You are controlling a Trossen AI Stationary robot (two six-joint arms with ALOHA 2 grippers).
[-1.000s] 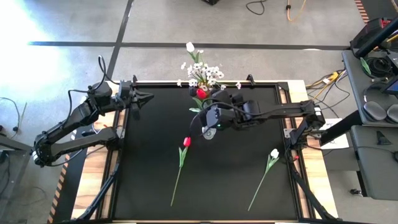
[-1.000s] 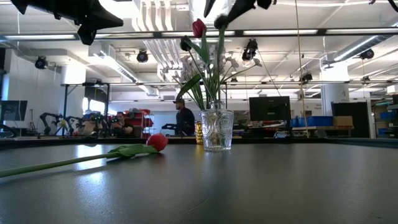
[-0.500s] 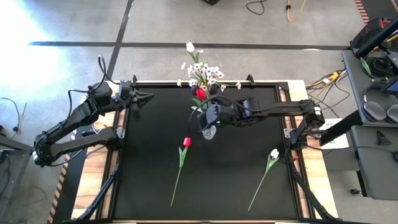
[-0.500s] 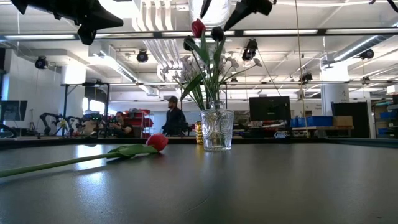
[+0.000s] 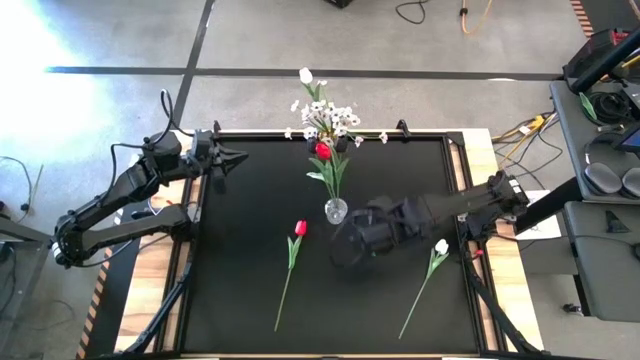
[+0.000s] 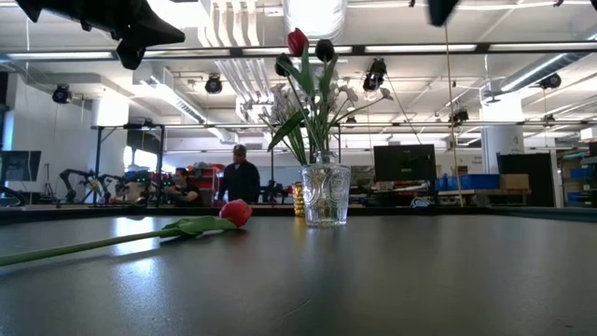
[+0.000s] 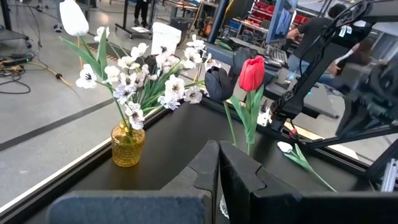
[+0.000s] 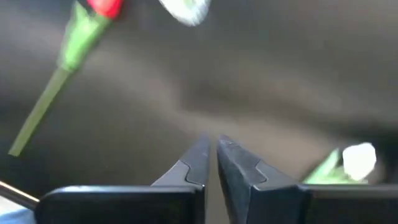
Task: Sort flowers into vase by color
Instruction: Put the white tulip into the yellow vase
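On the matte black table, a clear cut-glass vase with a patterned wall holds a red tulip, two dark near-black tulips and long green leaves. An amber glass vase at the far edge carries sprays of small white blossoms and a white tulip. A loose red tulip and a loose white tulip lie flat, well apart. The right pincer hangs between them, fingers nearly together, empty. The left pincer is closed and empty at the far left corner.
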